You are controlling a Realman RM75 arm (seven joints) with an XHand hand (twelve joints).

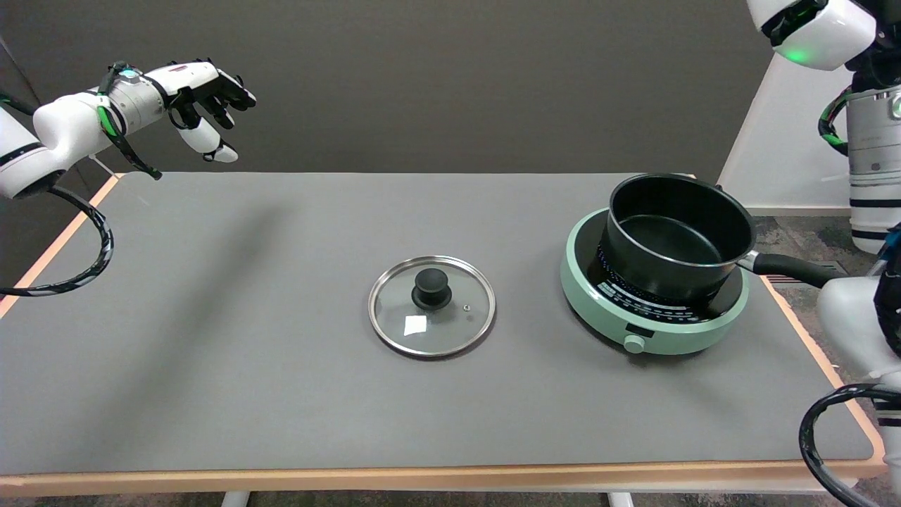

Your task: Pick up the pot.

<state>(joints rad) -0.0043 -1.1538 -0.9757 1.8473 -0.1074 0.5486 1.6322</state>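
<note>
Pot [672, 236]: rests on green hotplate [651, 303]. Right robot hand: unseen, state unknown. Risk: long handle [792, 267] tips pot when lifted.

The right arm [848, 317] comes in at the right edge, but its fingers are hidden. The handle [788, 267] of the pot [676, 236] pokes out toward that arm, and nothing stands between them. The air above the pot is open. The green cooker [654, 331] sits under the pot. The glass lid [431, 306] lies flat on the pot's other side, well apart.
</note>
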